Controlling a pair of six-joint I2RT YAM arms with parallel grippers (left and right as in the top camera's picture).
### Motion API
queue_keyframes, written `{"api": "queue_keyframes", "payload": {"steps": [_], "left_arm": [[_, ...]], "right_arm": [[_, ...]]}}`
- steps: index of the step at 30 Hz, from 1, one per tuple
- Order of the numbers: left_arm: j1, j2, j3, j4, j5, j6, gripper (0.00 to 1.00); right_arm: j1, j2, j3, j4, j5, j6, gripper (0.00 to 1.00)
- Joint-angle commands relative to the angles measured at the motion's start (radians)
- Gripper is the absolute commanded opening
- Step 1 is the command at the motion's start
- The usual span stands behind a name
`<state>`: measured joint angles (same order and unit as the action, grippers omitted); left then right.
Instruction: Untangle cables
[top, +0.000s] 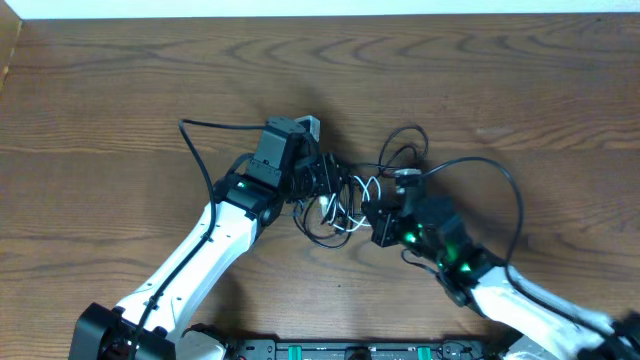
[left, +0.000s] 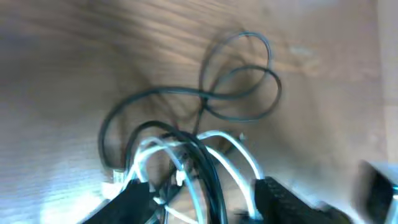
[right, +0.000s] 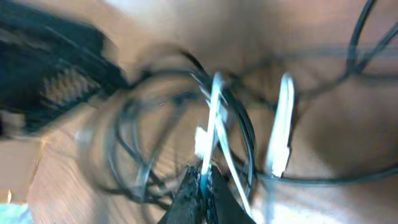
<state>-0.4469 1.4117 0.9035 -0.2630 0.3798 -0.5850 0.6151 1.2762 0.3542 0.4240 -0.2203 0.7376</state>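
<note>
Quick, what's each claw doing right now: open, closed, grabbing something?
Left claw: open, fingers apart with the tangled cables between them, nothing gripped.
Right claw: closed, apparently pinching the white cable; the view is blurred.

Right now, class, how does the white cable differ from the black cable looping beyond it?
Colour: the white cable is pale, the black cable dark. Spread: the white cable arches tightly between the jaws of the left gripper; the black cable swings wide loops over the table. Both are thin and tangled together.
</note>
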Motion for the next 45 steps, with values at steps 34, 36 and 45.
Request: {"api": "queue_keyframes", "payload": {"steps": [34,36,45], "left_arm": [[0.002,-0.007,-0.002,0.237,0.336,0.147,0.83],[0.002,-0.007,-0.002,0.262,0.347,0.147,0.83],[-0.014,-0.007,-0.002,0.358,0.371,0.143,0.73]], "right_arm": [[-0.147,-0.376,0.526,-0.373,-0.018,-0.331,0.01],[-0.152,-0.334,0.598,-0.409,-0.018,-0.331,0.01],[-0.152,-0.190,0.842,-0.526,-0.018,-0.326,0.01]]}}
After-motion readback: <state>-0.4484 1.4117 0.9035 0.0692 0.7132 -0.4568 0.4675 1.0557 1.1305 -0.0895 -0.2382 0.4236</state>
